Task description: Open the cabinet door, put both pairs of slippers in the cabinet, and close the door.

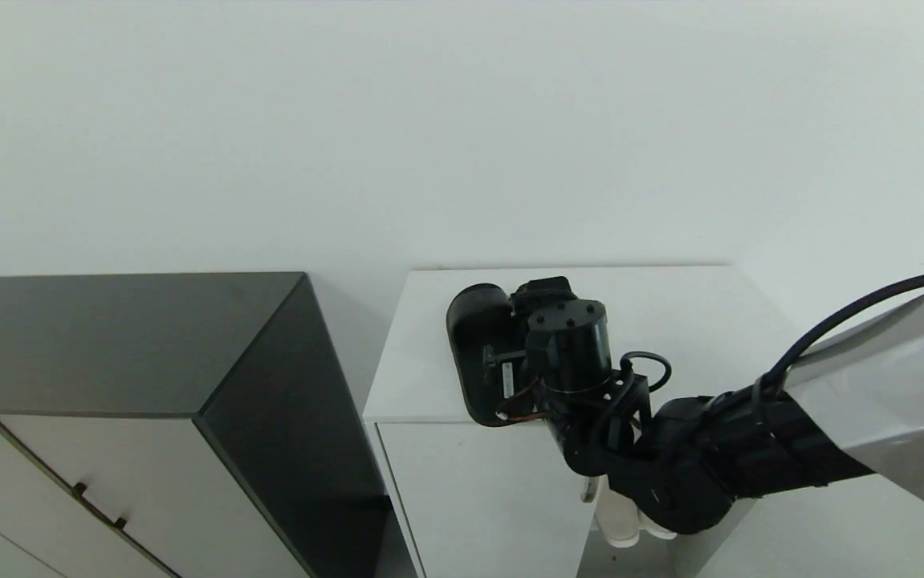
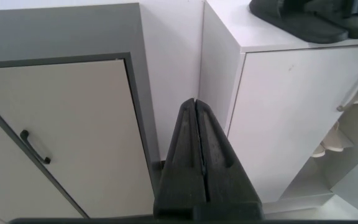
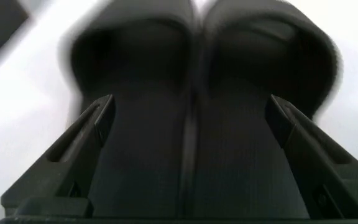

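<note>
Cabinet (image 1: 710,321) open, pale pair (image 2: 331,142) looks stowed inside, hard to tell. Black pair (image 1: 474,353) on top, right fingers (image 3: 86,149) spread wide around it. Left fingers (image 2: 188,149) pressed together, empty. Door not closed yet.

Left gripper (image 2: 195,106) fingers pressed together; right gripper (image 3: 190,109) fingers spread wide apart.

head: high, angled down onto white cabinet (image 1: 670,321) top | left wrist: low, set back, facing its front | right wrist: close over black slippers (image 3: 191,124) | shared, all three: slippers
</note>
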